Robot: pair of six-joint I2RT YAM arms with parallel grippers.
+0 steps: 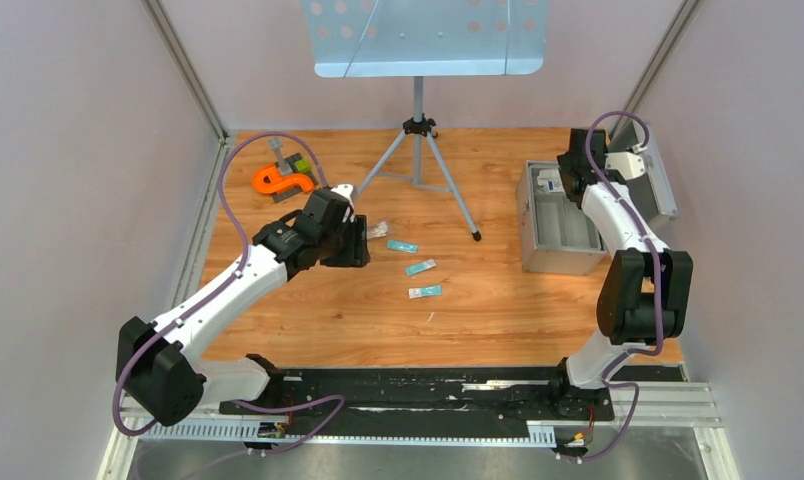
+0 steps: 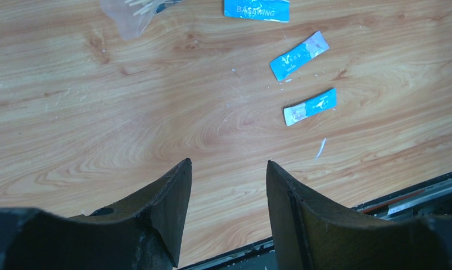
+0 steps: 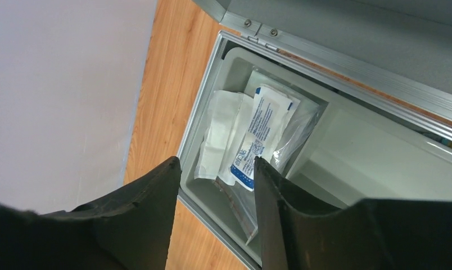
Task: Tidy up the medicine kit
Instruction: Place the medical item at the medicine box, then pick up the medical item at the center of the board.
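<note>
My right claw [image 3: 217,159] hangs over the open medicine kit [image 3: 198,112], its two fingers apart with nothing between them. The kit sits on the tabletop [image 1: 308,330] at the right of the overhead view, lid up. In the wrist view, its compartment just above my fingertips holds a white packet with blue print [image 3: 257,135] lying on other clear and white wrappers.

My left claw [image 2: 228,163] is over bare wood left of centre in the overhead view, fingers apart and gripping nothing. In the upper right of its wrist view lie three teal packets [image 2: 298,54], each apart from the others. A clear plastic bag [image 2: 131,14] lies at the top edge.
</note>
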